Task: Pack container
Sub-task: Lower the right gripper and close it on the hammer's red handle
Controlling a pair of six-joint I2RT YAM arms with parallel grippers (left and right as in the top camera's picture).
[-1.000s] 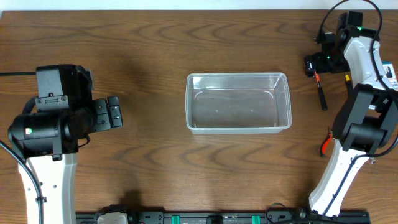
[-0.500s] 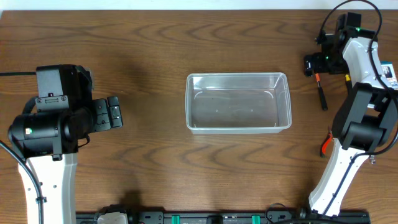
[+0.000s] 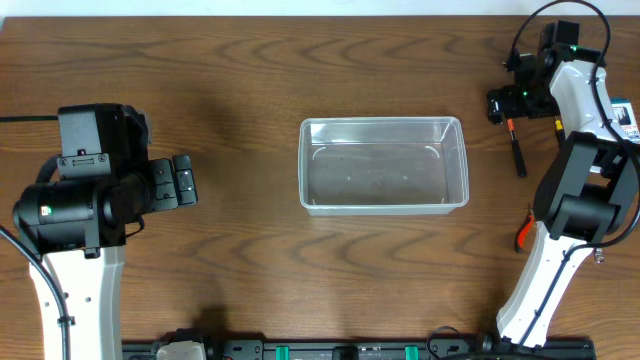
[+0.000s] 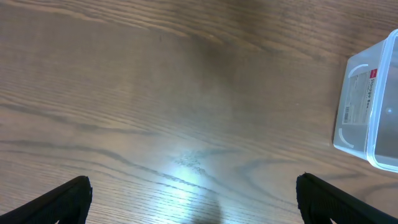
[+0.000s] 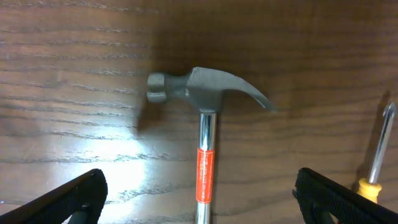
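The container [image 3: 384, 165], a clear plastic tub with nothing in it, sits mid-table; one of its corners [image 4: 373, 106] shows at the right of the left wrist view. A steel claw hammer [image 5: 205, 87] with an orange label on its shaft lies under my right gripper [image 5: 205, 205], and its dark handle [image 3: 518, 152] points toward the table's front. The right gripper [image 3: 503, 106] is open, one finger on each side of the shaft, neither touching it. My left gripper [image 3: 185, 182] is open over bare wood [image 4: 196, 208], well left of the container.
A screwdriver [image 5: 380, 155] with a yellow handle lies just right of the hammer. A red-handled tool [image 3: 522, 232] pokes out beside the right arm's base. A small blue-and-white box [image 3: 626, 116] sits at the right edge.
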